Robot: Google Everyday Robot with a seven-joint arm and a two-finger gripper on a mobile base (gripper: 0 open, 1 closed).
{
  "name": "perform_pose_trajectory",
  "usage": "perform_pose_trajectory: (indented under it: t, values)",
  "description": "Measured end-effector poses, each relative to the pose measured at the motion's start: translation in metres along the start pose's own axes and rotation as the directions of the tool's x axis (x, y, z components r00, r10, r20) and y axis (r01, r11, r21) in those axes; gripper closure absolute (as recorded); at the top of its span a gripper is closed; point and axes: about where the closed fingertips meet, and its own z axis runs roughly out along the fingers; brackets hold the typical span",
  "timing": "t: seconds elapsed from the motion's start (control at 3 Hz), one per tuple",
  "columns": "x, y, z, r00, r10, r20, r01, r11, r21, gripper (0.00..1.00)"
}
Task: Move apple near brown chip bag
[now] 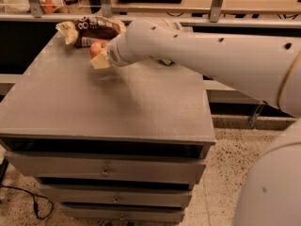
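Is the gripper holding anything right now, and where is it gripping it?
Yes. The gripper holds the apple, its fingers closed on the fruit's lower near side, by the brown chip bag.

white lettering on brown chip bag, one rounded "8"-like figure near the bag's left end, rest unreadable, gripper just in front of the bag, clamped on apple, both unlabelled

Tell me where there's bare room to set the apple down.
Bare cabinet top lies in front of the gripper, which holds the apple, out to the front, left and right edges. The back-left corner is crowded by the brown chip bag.
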Motion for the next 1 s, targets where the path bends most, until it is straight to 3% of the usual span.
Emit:
perform_pose_trajectory:
  t: [1.0]
  values:
    - [-0.024, -0.047, 0.061, 0.998, -0.054, -0.03, 0.055, 0.9979, 0.034, 1.0]
